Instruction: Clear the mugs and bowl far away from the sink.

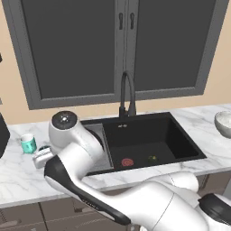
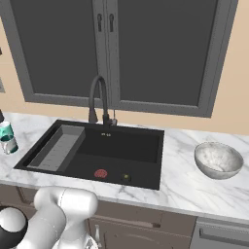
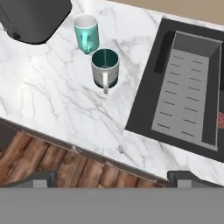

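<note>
Marble-white veined bench carries the two mugs near its left end, left of the large black rectangular sink. The bright turquoise mug with a pale inside stands upright just beside the silvery grey mug with a dark teal inside; whether they touch cannot be told. The grey mug's handle is turned toward the front edge of the bench. A dark rounded appliance sits close to the left of the turquoise mug. The pale off-white round bowl rests on the bench right of the sink, well apart from the mugs.

The pincer is spread wide, nothing between its tips, and hangs above the front edge of the bench, well apart from either mug.

Handling, as judged: both mugs are taken to be rigid, light and smooth-glazed, so slip is possible. A grip across the wall of the grey mug, clear of the handle, is favoured; it is the nearer one. Contact with the turquoise neighbour could tip it. The bowl is wider and would be better taken at its rim.
</note>
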### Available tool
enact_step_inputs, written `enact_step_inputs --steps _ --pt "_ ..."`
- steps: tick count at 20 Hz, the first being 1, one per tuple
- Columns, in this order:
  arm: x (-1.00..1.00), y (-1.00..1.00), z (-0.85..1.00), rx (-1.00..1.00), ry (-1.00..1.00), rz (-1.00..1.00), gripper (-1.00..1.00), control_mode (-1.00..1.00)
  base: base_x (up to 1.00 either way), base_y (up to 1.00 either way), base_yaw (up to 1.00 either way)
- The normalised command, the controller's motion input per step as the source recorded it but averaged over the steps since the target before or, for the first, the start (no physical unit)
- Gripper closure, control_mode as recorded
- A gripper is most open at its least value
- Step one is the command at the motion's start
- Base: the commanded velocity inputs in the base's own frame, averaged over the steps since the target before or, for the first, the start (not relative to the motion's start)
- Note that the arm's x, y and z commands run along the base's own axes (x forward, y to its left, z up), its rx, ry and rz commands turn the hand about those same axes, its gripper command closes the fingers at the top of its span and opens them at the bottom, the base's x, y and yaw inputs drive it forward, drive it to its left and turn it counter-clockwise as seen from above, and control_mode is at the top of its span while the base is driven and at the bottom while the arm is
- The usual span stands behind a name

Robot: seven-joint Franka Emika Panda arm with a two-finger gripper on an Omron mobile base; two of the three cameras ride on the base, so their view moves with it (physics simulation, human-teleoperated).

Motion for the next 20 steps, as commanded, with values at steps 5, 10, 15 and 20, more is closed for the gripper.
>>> enact_step_inputs --steps 5,10,15,20 --pt "0.00 -0.01 -0.46 0.04 0.00 0.18 -1.00 -1.00 0.00 0.00 0.00" --pt "0.00 -0.07 -0.28 0.07 -0.04 0.10 -1.00 -1.00 0.00 0.00 0.00" --pt "0.17 0.00 -0.13 0.00 -0.04 0.00 -1.00 -1.00 0.00 0.00 0.00" --pt "0.45 0.00 -0.11 0.00 0.00 0.00 -1.00 -1.00 0.00 0.00 0.00"
